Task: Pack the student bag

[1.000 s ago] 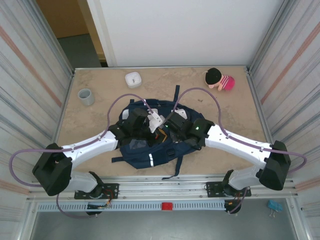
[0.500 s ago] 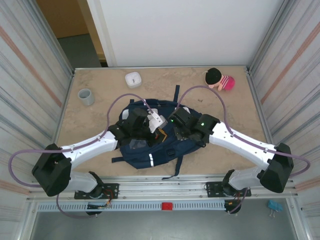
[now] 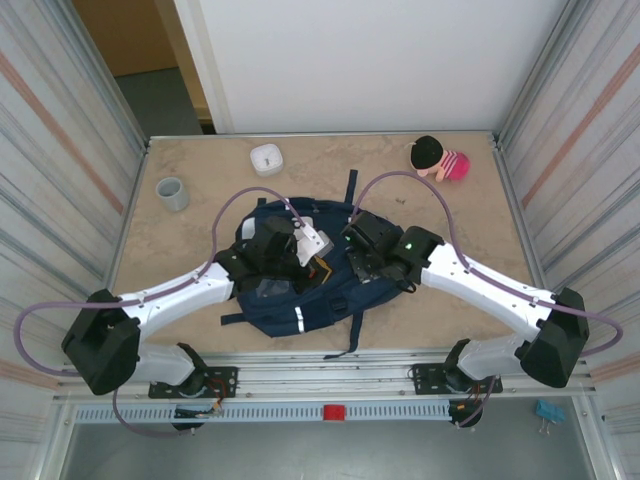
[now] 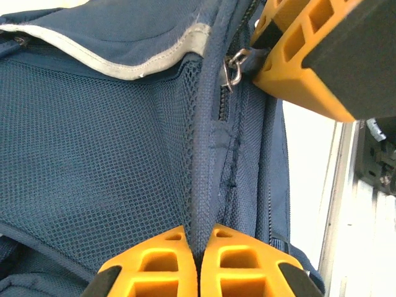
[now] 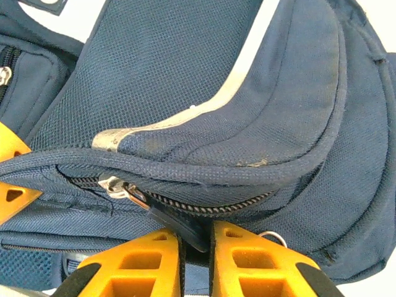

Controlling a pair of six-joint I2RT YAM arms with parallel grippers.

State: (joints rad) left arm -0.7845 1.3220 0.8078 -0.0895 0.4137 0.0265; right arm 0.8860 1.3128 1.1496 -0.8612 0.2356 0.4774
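The student bag (image 3: pixel 300 300), navy blue with a pale stripe, lies flat at the near middle of the table with both arms over it. My left gripper (image 4: pixel 199 235) is shut on a raised fabric seam of the bag (image 4: pixel 93 154), beside its mesh panel. My right gripper (image 5: pixel 196 230) is closing on the dark zipper pull (image 5: pixel 176 224), whose metal slider (image 5: pixel 114 185) sits on the partly closed zipper. In the top view the left gripper (image 3: pixel 303 255) and right gripper (image 3: pixel 342 250) stand close together over the bag's far half.
A grey cup (image 3: pixel 172 193) stands at the far left and a small white container (image 3: pixel 266 158) at the back. A plush doll (image 3: pixel 438 158) lies at the far right. Metal walls close in both sides of the table (image 3: pixel 450 210).
My right arm has shifted a little to the right over the bag. The left arm and the bag have stayed put.
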